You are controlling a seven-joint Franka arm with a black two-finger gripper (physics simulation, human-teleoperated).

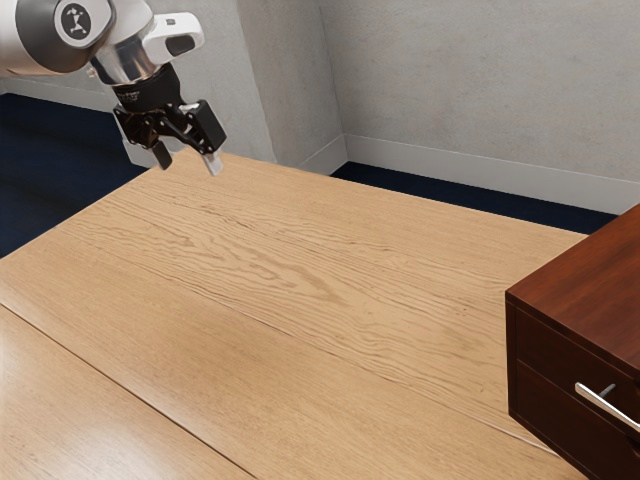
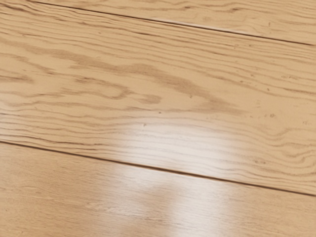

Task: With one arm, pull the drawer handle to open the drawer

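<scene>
A dark red-brown drawer cabinet point(image 1: 580, 350) stands on the wooden table point(image 1: 300, 300) at the exterior view's lower right. Its drawer front point(image 1: 570, 365) carries a silver bar handle point(image 1: 606, 404), and the drawer sits flush with the cabinet. My black gripper point(image 1: 187, 158) hangs high above the table's far left corner, far from the cabinet. Its two fingers stand apart with nothing between them. Under my hand the wrist view has bare table planks point(image 2: 158, 113).
Light wood planks with long seams cover the table between my hand and the cabinet. Grey walls point(image 1: 480, 70) with a white baseboard and a dark blue floor point(image 1: 60, 170) lie behind the table.
</scene>
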